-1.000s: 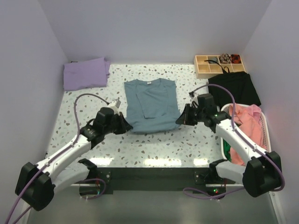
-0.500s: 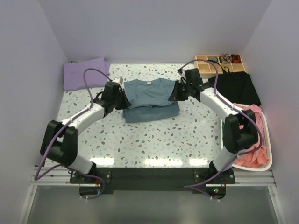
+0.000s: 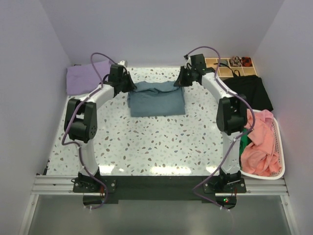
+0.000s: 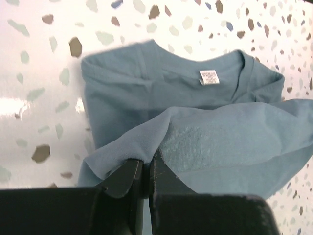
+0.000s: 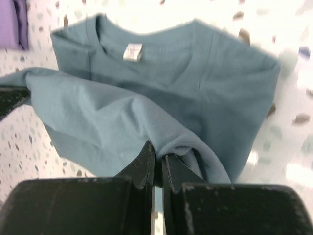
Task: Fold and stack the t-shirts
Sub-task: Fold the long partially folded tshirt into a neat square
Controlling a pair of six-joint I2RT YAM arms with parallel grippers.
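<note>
Evidently the halving fold is nearly done: the blue t-shirt (image 3: pixel 156 100) lies between the left gripper (image 4: pixel 146 166) and right gripper (image 5: pixel 157 164), each pinching a hem corner raised over the collar end; next they should lower it flat, then release.

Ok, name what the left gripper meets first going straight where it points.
Likely the blue t-shirt itself: the left gripper pinches its folded-over edge, and the rest lies flat just ahead. Depth unclear.

A robotics lab test cell: plain pale walls (image 3: pixel 161 29) box in a speckled terrazzo tabletop (image 3: pixel 161 147), with cabled robot arms (image 3: pixel 80 120) bolted to an aluminium rail (image 3: pixel 54 183).
</note>
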